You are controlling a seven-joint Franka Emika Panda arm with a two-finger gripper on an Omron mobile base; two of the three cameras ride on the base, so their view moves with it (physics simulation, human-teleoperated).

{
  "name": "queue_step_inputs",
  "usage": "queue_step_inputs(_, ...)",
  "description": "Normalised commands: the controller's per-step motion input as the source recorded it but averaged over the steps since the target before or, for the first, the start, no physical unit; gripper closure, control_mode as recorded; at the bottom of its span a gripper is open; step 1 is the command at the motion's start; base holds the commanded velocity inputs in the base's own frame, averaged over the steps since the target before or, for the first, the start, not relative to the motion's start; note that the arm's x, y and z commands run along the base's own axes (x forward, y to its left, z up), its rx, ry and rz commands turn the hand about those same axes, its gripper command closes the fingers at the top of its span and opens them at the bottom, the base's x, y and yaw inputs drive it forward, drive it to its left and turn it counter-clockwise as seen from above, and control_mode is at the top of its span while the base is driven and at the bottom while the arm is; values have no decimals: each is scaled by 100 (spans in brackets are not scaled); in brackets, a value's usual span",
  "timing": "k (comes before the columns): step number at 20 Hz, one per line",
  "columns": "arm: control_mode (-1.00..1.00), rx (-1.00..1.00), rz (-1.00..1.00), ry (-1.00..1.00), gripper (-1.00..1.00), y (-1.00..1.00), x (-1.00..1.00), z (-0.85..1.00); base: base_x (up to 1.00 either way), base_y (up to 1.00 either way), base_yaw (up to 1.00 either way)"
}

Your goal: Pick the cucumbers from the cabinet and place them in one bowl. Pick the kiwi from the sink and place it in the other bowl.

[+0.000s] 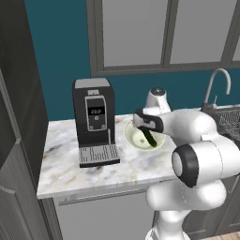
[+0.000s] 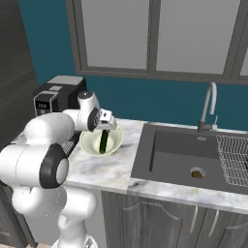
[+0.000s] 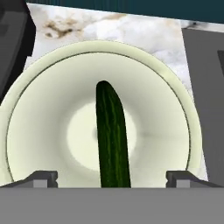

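A dark green cucumber (image 3: 113, 135) lies inside the pale cream bowl (image 3: 39, 87) on the marble counter. My gripper (image 3: 111, 179) hovers just above it, open, with both fingertips wide of the cucumber and not touching it. From the base views the cucumber (image 1: 151, 138) (image 2: 103, 140) lies in the bowl (image 1: 133, 139) (image 2: 89, 144) under the gripper (image 1: 149, 127) (image 2: 104, 127). The dark sink (image 2: 174, 155) lies to the right; a small brownish round spot (image 2: 196, 173) on its floor could be the kiwi or the drain. The cabinet (image 1: 18, 117) rises at far left. The other bowl is out of view.
A black coffee machine (image 1: 93, 122) (image 2: 53, 97) stands just left of the bowl. A chrome tap (image 2: 209, 106) and a wire rack (image 2: 235, 160) sit at the sink. Windows and a teal wall back the counter (image 1: 70, 168).
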Motion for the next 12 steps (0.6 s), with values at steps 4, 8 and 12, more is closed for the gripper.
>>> queue_step_inputs(4,-100,3,-6,0,-100,0,-55,51,0,0,0)
queue_step_inputs(8,-100,1,-4,0,-100,0,-61,32,0,0,0)
queue_step_inputs(12,-100,0,-4,0,-100,0,-78,15,0,0,0)
